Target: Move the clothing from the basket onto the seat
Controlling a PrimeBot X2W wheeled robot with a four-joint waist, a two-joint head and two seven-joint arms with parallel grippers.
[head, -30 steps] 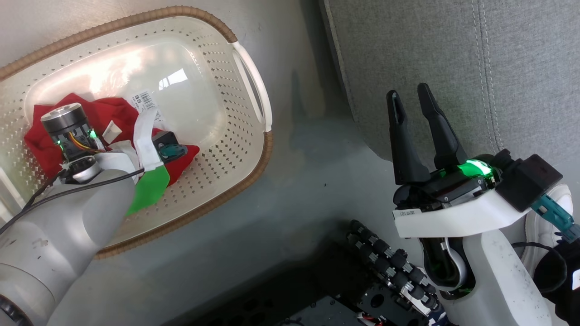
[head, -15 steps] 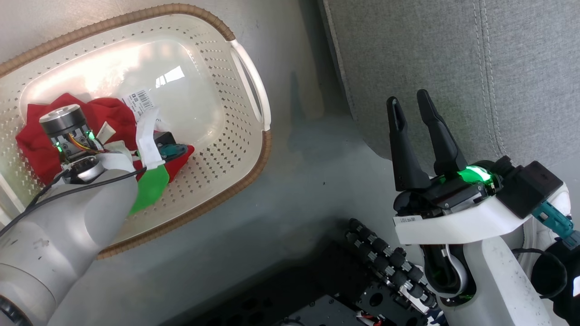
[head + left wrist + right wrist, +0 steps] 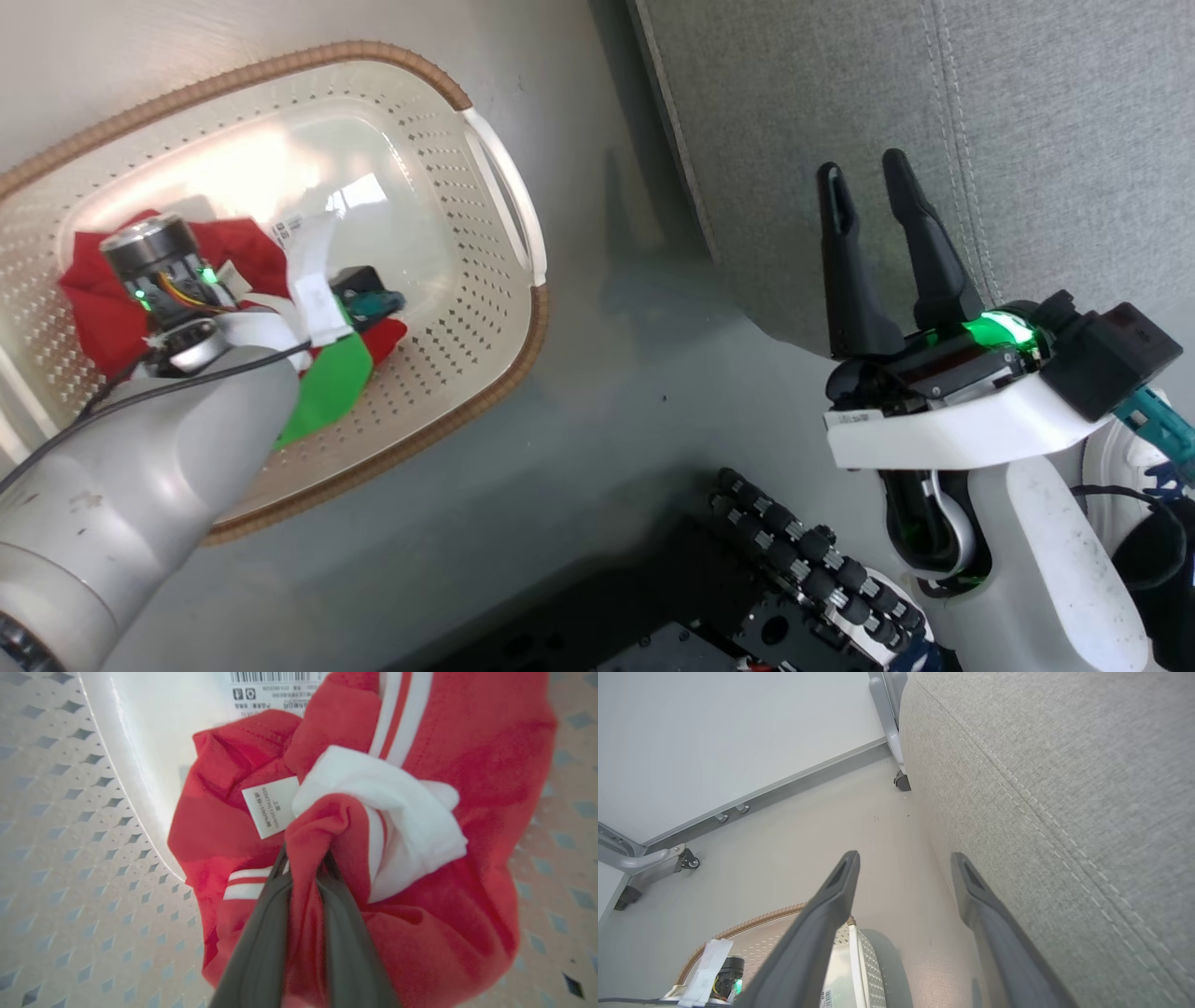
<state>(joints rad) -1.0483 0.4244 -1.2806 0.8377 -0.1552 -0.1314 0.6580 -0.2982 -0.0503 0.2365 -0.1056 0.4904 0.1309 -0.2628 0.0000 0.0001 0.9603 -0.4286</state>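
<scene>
The clothing (image 3: 444,765) is a bunched red garment with white stripes, a white cuff and a care tag, lying in the left end of the basket (image 3: 448,308). In the left wrist view my left gripper (image 3: 306,856) is shut on a fold of it, the cream perforated basket wall (image 3: 70,835) all around. In the head view my left wrist covers most of the clothing (image 3: 93,299). My right gripper (image 3: 864,168) stands open and empty beside the grey seat (image 3: 840,93). The right wrist view has the right gripper (image 3: 904,858) between the seat (image 3: 1064,788) and the basket rim (image 3: 752,924).
Grey floor (image 3: 607,373) separates basket and seat. My dark base with a cable chain (image 3: 803,551) lies at the bottom. A barcode sticker (image 3: 275,690) marks the basket's bottom. Grey frame legs on castors (image 3: 686,861) stand along a white wall panel beyond.
My left gripper has closed onto the red clothing in the basket. The head camera has shifted a little. The right gripper stays open in place.
</scene>
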